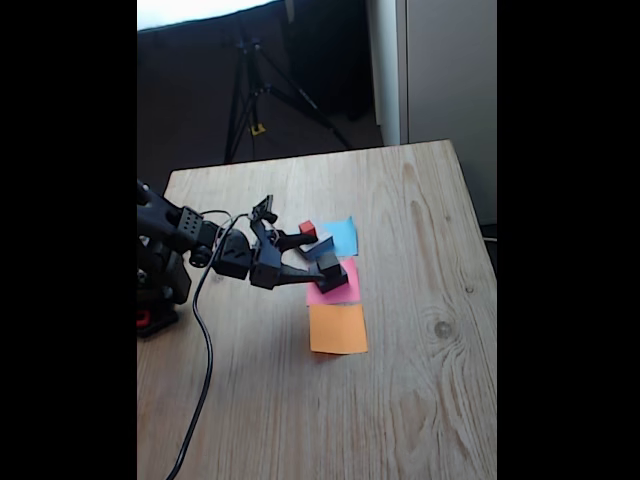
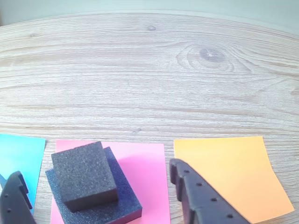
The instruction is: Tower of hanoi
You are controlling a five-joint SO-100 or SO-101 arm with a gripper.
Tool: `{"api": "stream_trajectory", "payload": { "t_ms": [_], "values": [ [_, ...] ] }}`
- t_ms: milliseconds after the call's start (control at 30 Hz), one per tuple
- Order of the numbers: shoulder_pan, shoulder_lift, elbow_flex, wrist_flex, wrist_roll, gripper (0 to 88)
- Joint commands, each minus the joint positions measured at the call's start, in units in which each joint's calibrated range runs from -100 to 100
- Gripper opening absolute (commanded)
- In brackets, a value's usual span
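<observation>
The end effector (image 2: 98, 196) hangs wide open around the medium block (image 2: 84, 175) — light, squashy foam, probably best pinched across its side faces.

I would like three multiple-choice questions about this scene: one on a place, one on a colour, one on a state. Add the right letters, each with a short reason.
1. Where does the stack of two dark blocks stand?
A) on the pink paper
B) on a green paper
C) on the bare table

2. In the wrist view, what colour is the paper right of the pink one?
A) yellow
B) orange
C) blue

3. How is the tool?
A) open
B) shut on a block
C) shut and empty

Answers:
1 A, pink shows around the lower block.
2 B, the orange paper lies right of it.
3 A, its fingers stand wide apart, one on each side of the stack.
</observation>
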Motion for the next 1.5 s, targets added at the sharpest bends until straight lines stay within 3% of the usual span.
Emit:
{"api": "stream_trajectory", "payload": {
  "t_ms": [0, 333, 767, 1300, 1467],
  "values": [
    [-1.59, 2.39, -0.28, -5.07, -0.70, 38.0],
    [-3.34, 10.72, -0.38, -13.33, -1.87, 37.5],
    [-4.35, 16.93, -3.19, -16.32, -3.88, 37.3],
    [-6.27, 22.83, -6.83, -20.45, -2.37, 36.6],
    [-6.52, 23.44, -6.74, -20.53, -1.37, 32.7]
  ]
}}
